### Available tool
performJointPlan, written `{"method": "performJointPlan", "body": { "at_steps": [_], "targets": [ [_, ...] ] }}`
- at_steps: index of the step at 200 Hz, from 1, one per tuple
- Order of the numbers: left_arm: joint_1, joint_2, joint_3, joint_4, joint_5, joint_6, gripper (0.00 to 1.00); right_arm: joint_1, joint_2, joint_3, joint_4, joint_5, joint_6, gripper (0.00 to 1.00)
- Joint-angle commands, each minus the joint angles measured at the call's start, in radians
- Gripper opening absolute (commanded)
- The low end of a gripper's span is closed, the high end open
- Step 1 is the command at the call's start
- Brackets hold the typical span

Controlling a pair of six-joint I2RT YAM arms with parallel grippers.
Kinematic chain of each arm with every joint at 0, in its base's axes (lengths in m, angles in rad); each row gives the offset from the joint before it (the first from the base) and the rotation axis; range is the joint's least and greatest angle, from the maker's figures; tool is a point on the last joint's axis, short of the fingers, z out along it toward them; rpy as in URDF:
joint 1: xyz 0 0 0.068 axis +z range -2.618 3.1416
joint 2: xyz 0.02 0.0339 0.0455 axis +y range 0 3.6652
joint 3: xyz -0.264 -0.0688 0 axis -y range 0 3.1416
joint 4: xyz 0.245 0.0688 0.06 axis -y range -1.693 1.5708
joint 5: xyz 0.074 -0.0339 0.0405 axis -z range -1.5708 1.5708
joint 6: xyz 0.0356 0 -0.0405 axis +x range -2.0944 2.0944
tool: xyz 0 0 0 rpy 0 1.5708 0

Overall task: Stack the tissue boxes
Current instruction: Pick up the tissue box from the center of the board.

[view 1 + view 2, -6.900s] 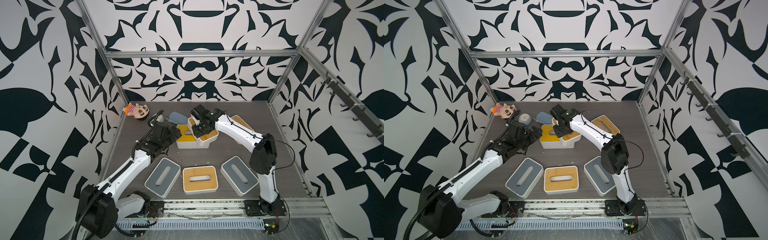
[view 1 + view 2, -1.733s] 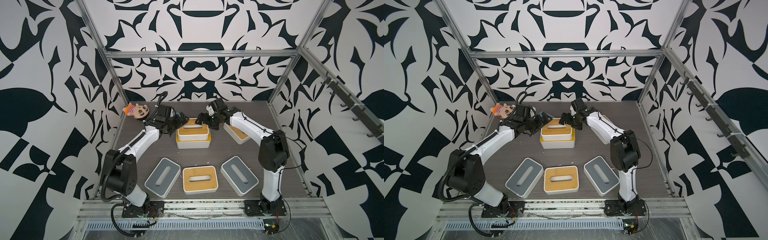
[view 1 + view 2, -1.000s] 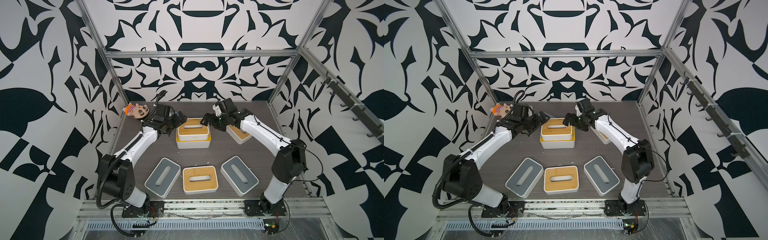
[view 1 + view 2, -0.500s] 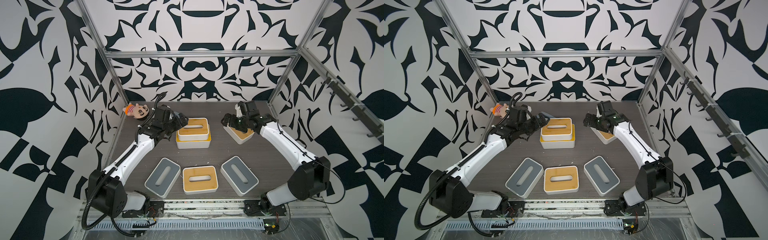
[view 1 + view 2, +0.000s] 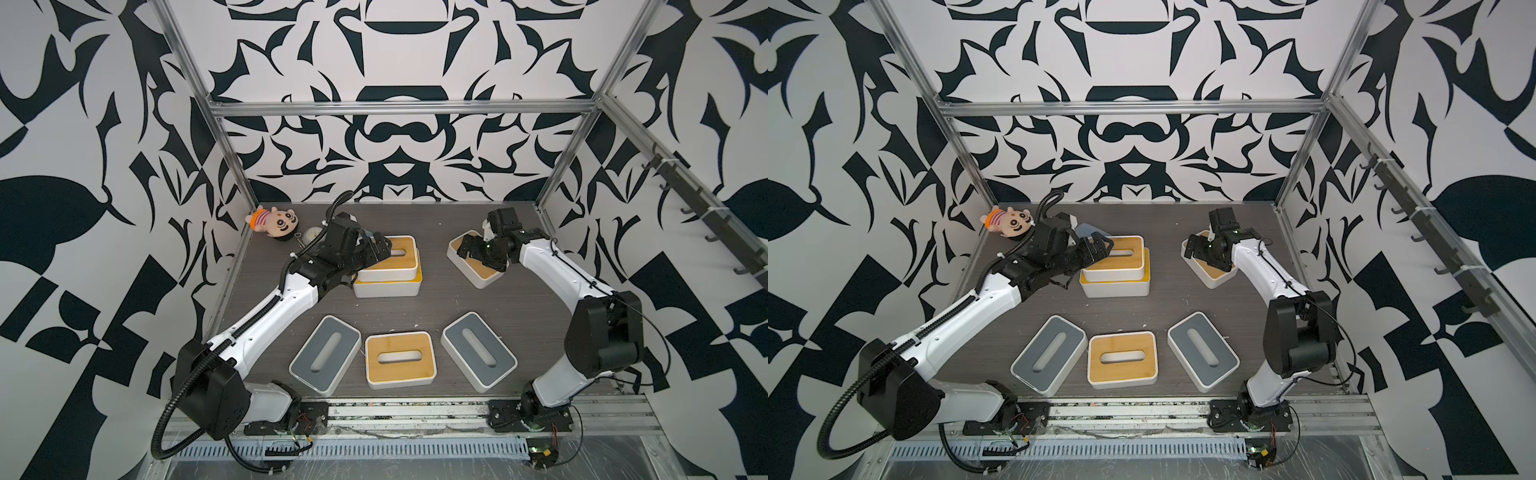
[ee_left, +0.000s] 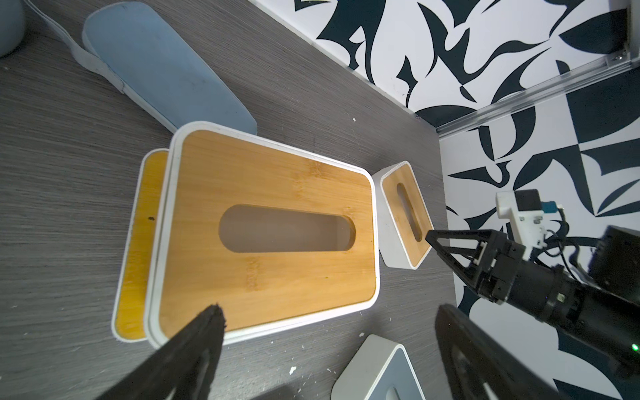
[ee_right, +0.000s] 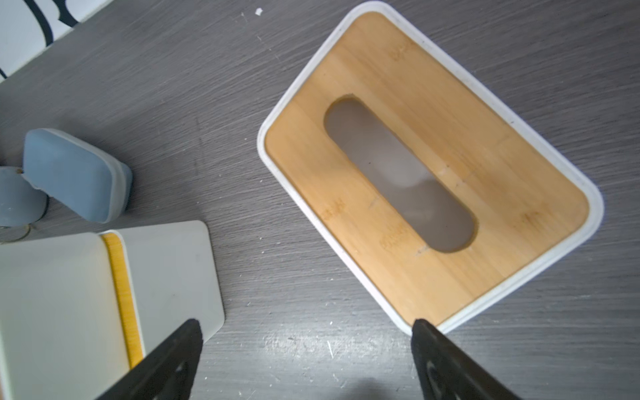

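A bamboo-lidded tissue box (image 5: 399, 257) rests on the larger yellow-lidded box (image 5: 388, 287) at the back centre, shifted so a yellow strip (image 6: 138, 242) shows. My left gripper (image 5: 380, 248) (image 6: 327, 311) hovers open by this stack's left end, holding nothing. Another bamboo box (image 5: 478, 268) (image 7: 429, 173) lies at the back right. My right gripper (image 5: 478, 253) (image 7: 306, 323) is open above its left edge, empty. In the front row a grey box (image 5: 325, 353), a bamboo box (image 5: 400, 359) and a second grey box (image 5: 478, 351) lie side by side.
A blue-grey soft pouch (image 6: 166, 65) (image 7: 72, 173) lies behind the stack. A plush doll (image 5: 276, 222) and a small round object (image 5: 309, 237) sit in the back left corner. Patterned walls and metal frame posts enclose the dark table (image 5: 440, 307).
My right arm has swung away from the stack to the right and now hangs over the back right bamboo box. My left gripper has risen and moved further over the stack's left end.
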Motion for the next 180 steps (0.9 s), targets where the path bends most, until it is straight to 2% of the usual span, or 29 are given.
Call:
{"method": "performJointPlan", "body": {
  "at_steps": [1,92,180],
  "targets": [
    [-0.024,0.023,0.045,-0.010,-0.041,-0.001,0.99,-0.013,-0.002,-0.005,0.044,-0.008,-0.030,0.98],
    [-0.082,0.088,0.090,0.005,-0.068,0.002,0.99,-0.027,0.111,0.048,0.080,0.004,-0.076,0.98],
    [-0.084,0.080,0.089,-0.003,-0.089,0.008,0.99,-0.027,0.229,0.121,0.075,0.022,-0.125,0.97]
  ]
}}
